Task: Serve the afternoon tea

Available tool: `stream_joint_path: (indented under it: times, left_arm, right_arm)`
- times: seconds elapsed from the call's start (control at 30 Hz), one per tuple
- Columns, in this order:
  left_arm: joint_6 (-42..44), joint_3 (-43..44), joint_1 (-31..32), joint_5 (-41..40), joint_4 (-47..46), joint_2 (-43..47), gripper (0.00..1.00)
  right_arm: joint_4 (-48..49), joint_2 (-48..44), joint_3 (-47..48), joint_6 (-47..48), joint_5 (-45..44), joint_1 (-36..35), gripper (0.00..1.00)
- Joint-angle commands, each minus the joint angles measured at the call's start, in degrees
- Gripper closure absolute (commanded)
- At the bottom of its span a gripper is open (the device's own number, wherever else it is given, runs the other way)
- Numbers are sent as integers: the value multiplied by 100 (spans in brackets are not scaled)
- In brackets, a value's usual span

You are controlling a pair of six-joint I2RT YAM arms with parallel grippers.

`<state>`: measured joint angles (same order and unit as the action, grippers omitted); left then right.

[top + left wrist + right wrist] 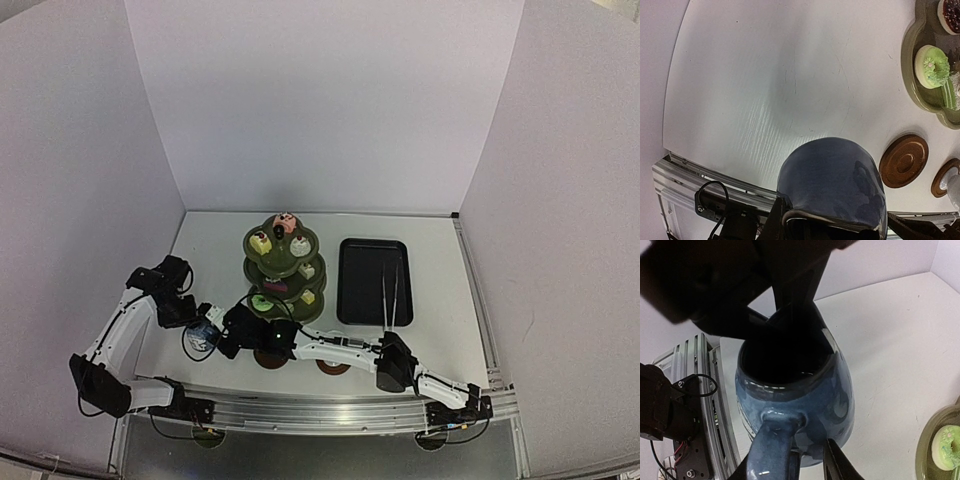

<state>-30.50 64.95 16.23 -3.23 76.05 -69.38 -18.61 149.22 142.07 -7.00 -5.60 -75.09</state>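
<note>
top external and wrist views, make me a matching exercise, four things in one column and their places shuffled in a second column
Things
1. metal tongs
2. green ring cake
3. bare brown coaster
4. blue pot

Places
A. bottom tier of the green stand
B. in the jaws of the left gripper
C. on the black tray
D. flat on the table, near its front edge

Pairs: 1-C, 2-A, 3-D, 4-B

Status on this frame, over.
Left gripper shut on blue pot rim. Right gripper open astride the handle. Brown coaster nearby bare.
</note>
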Motion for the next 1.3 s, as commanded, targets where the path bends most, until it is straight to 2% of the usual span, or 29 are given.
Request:
stream_joint_path:
  times: [0.0, 0.1, 0.2, 0.23, 0.4, 0.43, 0.5, 0.7, 1.0, 1.13, 1.27]
  left_arm:
    - [-3, 156, 35, -36, -131, 116, 100]
    - [70, 130, 64, -124, -141, 85, 100]
    - [100, 81, 106, -110, -148, 92, 100]
    - [117, 73, 117, -94, -162, 99, 100]
    - [350, -9, 128, -110, -249, 136, 99]
    - [408, -29, 128, -72, -279, 152, 95]
    - [495, -51, 128, 63, -347, 185, 74]
    - [991, 261, 12, 42, -583, 155, 44]
    - [1465, 809, -445, 303, -835, 196, 28]
    - [1638, 707, -864, 954, -1141, 296, 15]
    - [1670, 526, -1053, 1351, -1259, 279, 9]
  right_arm:
    - [369, 83, 229, 56, -15, 20, 71]
    - [384, 133, 261, -15, -31, 47, 75]
    - [393, 198, 331, -74, -42, 73, 96]
    - [393, 203, 334, -79, -78, 73, 100]
    - [425, 54, 68, -26, -189, 92, 100]
    - [452, -22, -32, -26, -212, 97, 100]
    - [561, -200, -328, -14, -284, 100, 100]
    - [1000, -981, -1398, 20, -465, 121, 100]
    - [1431, -1919, -2534, 145, 131, 201, 100]
    - [1627, -2499, -3336, 461, 1203, 388, 100]
    - [1697, -3181, -4359, 1148, 1906, 605, 100]
